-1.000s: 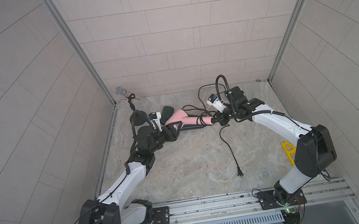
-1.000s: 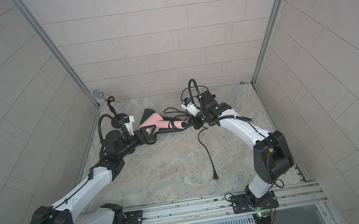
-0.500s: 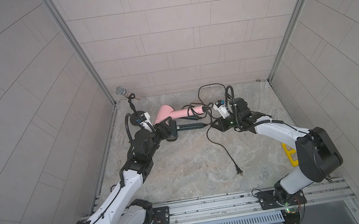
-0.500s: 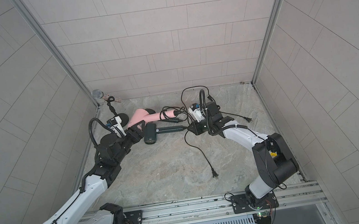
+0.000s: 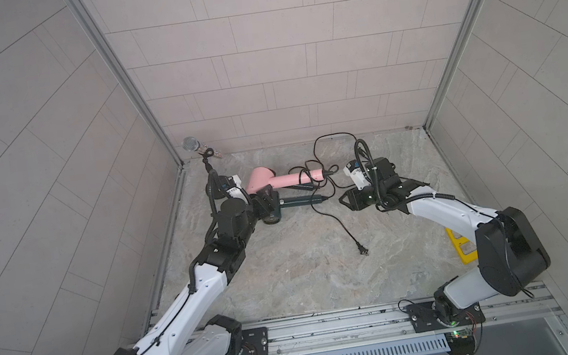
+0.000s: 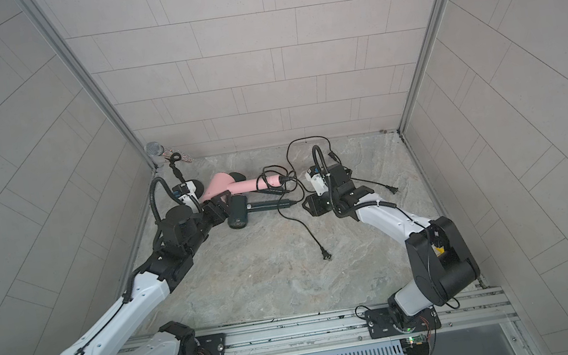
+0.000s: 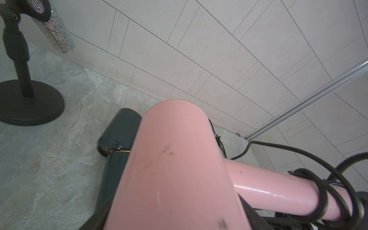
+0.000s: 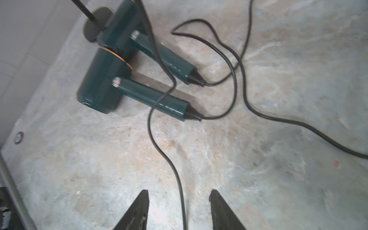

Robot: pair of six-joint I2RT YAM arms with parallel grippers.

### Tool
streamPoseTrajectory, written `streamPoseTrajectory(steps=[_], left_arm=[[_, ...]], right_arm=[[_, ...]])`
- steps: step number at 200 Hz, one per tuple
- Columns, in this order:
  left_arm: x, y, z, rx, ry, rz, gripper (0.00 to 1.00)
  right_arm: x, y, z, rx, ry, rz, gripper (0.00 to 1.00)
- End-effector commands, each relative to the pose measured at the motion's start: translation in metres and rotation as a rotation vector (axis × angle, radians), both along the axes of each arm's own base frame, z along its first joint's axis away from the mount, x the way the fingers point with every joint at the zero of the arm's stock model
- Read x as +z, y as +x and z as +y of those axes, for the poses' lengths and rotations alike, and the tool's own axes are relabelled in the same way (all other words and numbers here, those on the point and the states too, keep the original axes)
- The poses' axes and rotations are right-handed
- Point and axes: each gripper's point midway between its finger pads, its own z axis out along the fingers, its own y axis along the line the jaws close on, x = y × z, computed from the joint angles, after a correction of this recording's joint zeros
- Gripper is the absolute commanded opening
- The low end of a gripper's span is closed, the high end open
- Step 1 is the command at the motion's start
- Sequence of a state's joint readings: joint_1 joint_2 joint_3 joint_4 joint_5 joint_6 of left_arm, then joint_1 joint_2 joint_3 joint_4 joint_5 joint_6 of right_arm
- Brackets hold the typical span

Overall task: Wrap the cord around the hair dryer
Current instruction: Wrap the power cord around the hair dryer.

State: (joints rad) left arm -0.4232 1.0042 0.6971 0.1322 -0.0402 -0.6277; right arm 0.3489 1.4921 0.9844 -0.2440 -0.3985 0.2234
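near the back wall (image 5: 284, 110) in a top view, your left gripper (image 5: 267, 196) clamps the pink hair dryer (image 5: 260, 178), steadying it for winding. left wrist: cord (image 7: 323, 195) loops ring its handle. right wrist: your right gripper (image 8: 179, 191) gapes, cord loose between the jaws.

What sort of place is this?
Probably a mock bathroom booth for robot tests: grey tiled walls, a stone-look floor, a pink hair dryer, and two arms mounted on a metal rail.
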Motion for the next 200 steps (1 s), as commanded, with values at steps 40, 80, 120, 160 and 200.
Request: streamPoseTrajectory(steps=[40,80,120,160,200], left_arm=[[0.051,0.0,-0.002,-0.011,-0.037,-0.1,0.0],[0.055,0.0,-0.005,-0.027,-0.041,-0.099,0.0],[0.056,-0.002,-0.007,-0.035,-0.052,-0.097,0.0],[0.06,-0.001,-0.009,-0.041,-0.085,-0.108,0.0],[0.06,0.003,-0.009,-0.024,-0.144,-0.101,0.0]], right_arm=[[-0.056,-0.028,-0.001,0.027,-0.211,0.149,0.53],[-0.075,-0.013,0.009,-0.001,-0.235,0.146,0.53],[-0.092,-0.003,0.005,-0.063,-0.272,0.147,0.48],[-0.104,-0.002,0.015,-0.061,-0.26,0.135,0.2],[-0.112,-0.014,0.016,-0.039,-0.251,0.157,0.0]])
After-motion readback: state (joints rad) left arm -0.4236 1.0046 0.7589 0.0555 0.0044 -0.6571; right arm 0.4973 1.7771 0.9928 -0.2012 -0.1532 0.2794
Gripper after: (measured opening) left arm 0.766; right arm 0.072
